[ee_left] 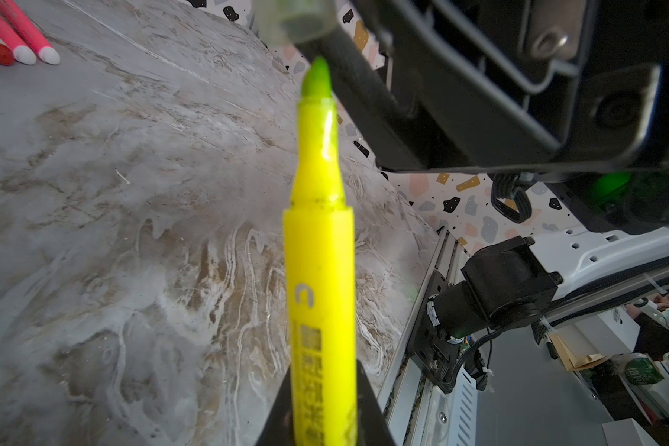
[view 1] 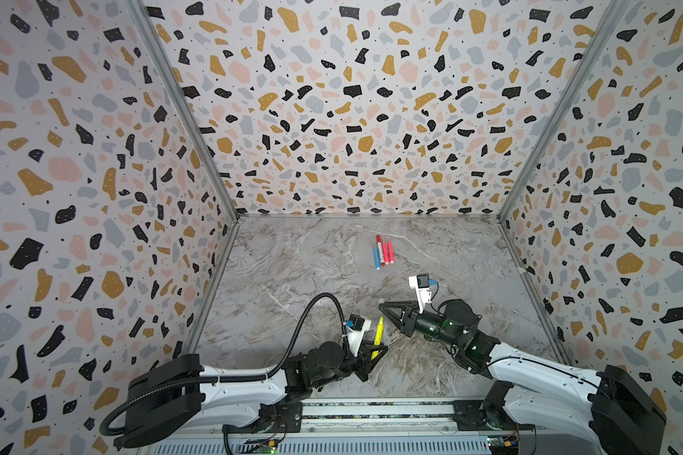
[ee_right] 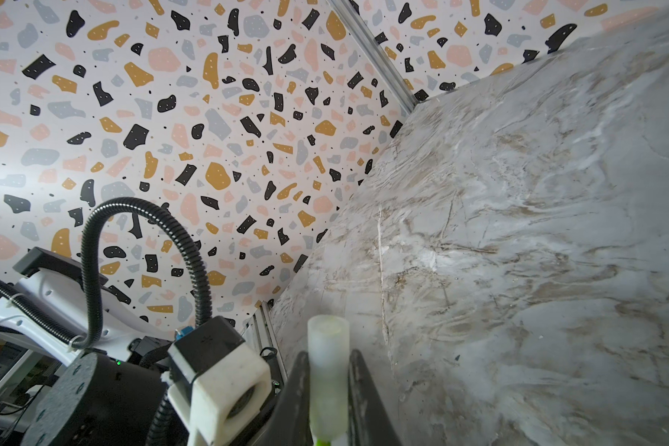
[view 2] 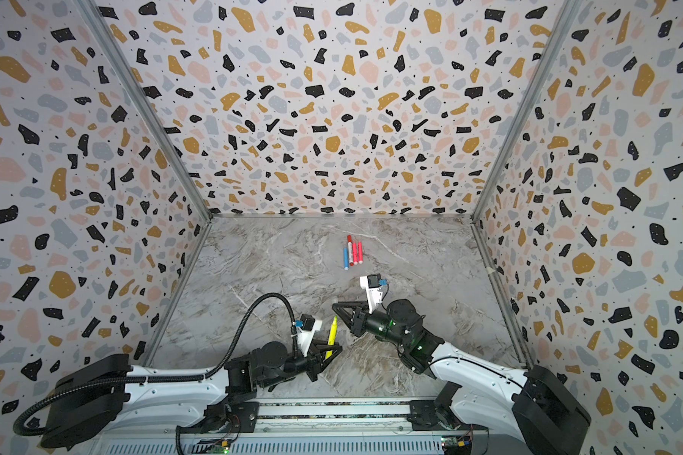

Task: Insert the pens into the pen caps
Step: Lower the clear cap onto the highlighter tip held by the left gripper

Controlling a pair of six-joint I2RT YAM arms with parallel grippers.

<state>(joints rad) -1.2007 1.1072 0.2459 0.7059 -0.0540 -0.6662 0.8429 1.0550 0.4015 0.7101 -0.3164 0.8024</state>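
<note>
Yellow pen (view 1: 378, 334) sits pinched at its rear in the left claw (view 1: 376, 351), bare tip raised toward the frosted cap (ee_right: 328, 355), which the right claw (view 1: 382, 305) clamps near centre above the worktop (view 1: 312, 272). Tip and cap stand just apart, apparently lined up for insertion. Four other pens (view 1: 383, 254) lie side by side, far centre.
</note>
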